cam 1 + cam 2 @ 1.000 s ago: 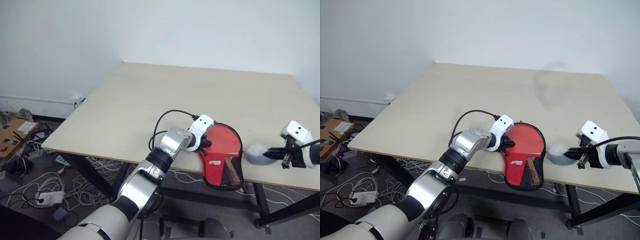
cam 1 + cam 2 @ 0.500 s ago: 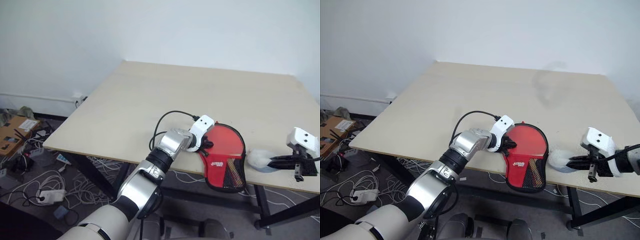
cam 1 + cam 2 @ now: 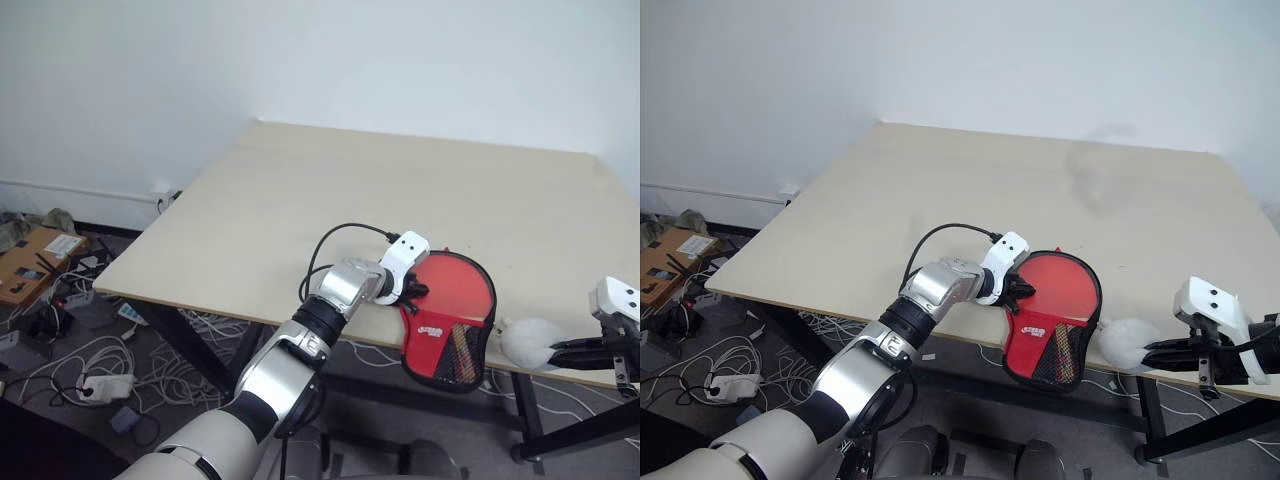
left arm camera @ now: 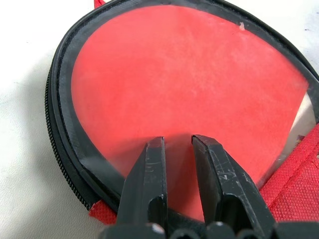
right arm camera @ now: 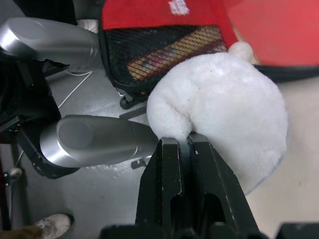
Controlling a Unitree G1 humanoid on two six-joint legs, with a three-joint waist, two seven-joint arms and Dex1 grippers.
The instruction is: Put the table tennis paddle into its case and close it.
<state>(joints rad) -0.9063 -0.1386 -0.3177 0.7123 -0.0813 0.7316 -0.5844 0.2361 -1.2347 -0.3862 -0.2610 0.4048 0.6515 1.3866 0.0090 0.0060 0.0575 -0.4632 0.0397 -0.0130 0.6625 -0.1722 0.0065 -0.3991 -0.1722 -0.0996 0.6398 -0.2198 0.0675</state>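
Note:
The red case [image 3: 440,338] lies at the table's front edge, its narrow end with the logo and black mesh hanging over. Through its clear panel shows the table tennis paddle's red face [image 4: 189,74]; the handle shows through the mesh. My left gripper [image 3: 418,290] sits at the case's left rim, fingers [image 4: 154,149] nearly together, reaching over the black-edged border [image 4: 60,74]. My right gripper [image 3: 1145,348] is shut on a white fluffy ball [image 3: 1125,343] just right of the case, at the table's edge. The right wrist view shows the ball [image 5: 224,109] against the case's mesh [image 5: 164,45].
The pale wooden table [image 3: 350,190] stretches bare behind the case up to a white wall. On the floor to the left lie tangled cables and a power strip [image 3: 95,385] and a cardboard box [image 3: 40,255].
My right gripper has drawn back toward the near right edge of the table, taking the white ball with it. The left gripper and the case have stayed put; the camera view has shifted slightly.

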